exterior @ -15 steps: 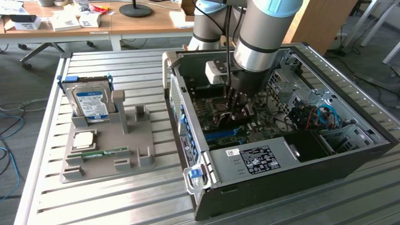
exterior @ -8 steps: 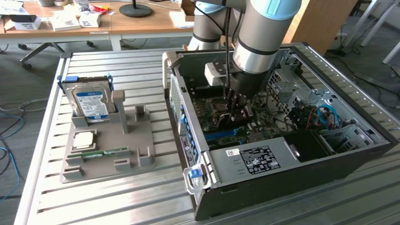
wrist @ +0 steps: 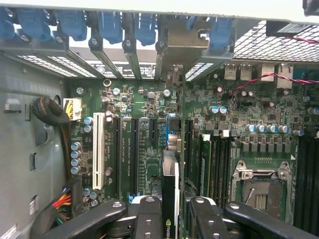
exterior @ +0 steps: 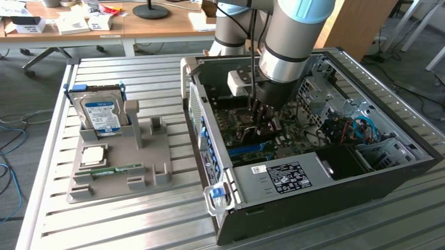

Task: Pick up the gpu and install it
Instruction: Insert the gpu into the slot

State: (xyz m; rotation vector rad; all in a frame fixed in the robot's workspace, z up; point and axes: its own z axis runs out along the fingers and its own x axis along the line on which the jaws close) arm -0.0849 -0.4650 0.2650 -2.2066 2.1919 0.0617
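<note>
Your gripper (wrist: 173, 211) reaches down into the open computer case (exterior: 313, 203), its fingers (wrist: 149, 219) clamped on either side of the gpu (wrist: 169, 179). You see the card edge-on, a thin dark strip held upright over the green motherboard (wrist: 144, 129), among the black expansion slots and apart from the white slot (wrist: 98, 149). You cannot tell whether its lower edge touches a slot. Blue latches (wrist: 109, 25) line the case wall beyond. At the exterior view's left, the hard drive (exterior: 101, 112) stands in a grey holder (exterior: 143, 153) on the slatted table (exterior: 139, 229).
</note>
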